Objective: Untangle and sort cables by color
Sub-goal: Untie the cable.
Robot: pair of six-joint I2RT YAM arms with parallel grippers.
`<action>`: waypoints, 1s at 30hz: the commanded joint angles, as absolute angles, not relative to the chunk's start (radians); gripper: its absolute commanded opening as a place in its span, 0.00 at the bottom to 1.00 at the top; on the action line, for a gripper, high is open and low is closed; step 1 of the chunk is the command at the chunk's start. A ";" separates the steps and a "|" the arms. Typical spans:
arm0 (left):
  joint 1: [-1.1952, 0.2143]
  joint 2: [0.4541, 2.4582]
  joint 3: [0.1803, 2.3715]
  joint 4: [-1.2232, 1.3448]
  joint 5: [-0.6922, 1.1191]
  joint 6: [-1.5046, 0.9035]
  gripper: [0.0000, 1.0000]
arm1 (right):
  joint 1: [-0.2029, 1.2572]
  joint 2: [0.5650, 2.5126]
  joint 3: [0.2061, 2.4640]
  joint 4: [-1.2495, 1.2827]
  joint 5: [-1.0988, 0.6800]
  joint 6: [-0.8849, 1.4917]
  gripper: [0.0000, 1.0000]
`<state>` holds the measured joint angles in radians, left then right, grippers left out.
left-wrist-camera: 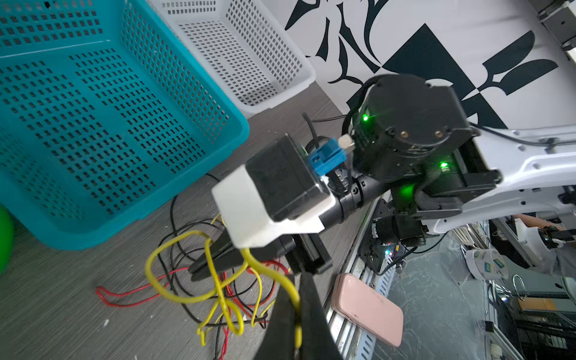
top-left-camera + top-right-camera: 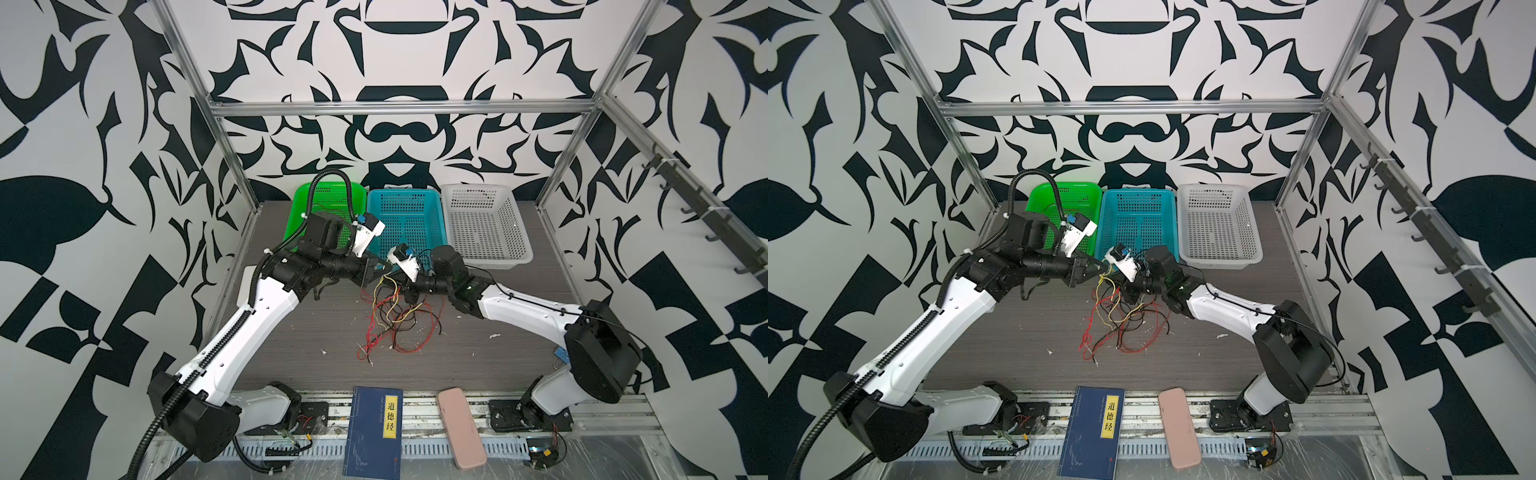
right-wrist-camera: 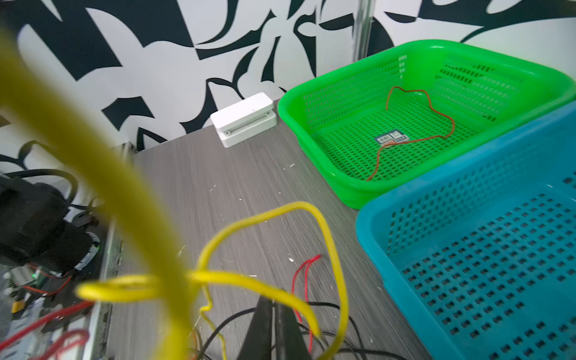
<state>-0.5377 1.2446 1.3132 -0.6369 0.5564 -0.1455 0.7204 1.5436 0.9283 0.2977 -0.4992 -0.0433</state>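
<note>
Grey woodgrain counter inside black-and-white patterned walls. Green basket holds one red cable; blue basket and white basket stand alongside. Cables lie tangled mid-counter. Left end effector and right end effector each pinch the yellow cable.

Bright, even light, faint shadows; top views bow at the edges; a close yellow cable blurs.

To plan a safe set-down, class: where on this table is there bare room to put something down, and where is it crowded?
Free: the table between the left arm and the cables; the strip between cables and book. Crowded: the middle, before the blue basket, where the right arm also reaches in.
</note>
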 commanded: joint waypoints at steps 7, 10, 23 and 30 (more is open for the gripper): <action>-0.540 1.210 1.409 -0.602 0.586 -0.141 0.00 | 0.729 1.529 0.829 0.290 -0.431 -0.035 0.08; -0.539 1.197 1.417 -0.604 0.579 -0.140 0.00 | 0.730 1.535 0.798 0.299 -0.409 -0.031 0.07; -0.538 1.184 1.355 -0.569 0.629 -0.156 0.00 | 0.728 1.325 0.742 0.313 -0.450 -0.008 0.34; -0.538 1.182 1.334 -0.574 0.670 -0.146 0.00 | 0.720 1.132 0.788 0.188 -0.461 -0.051 0.48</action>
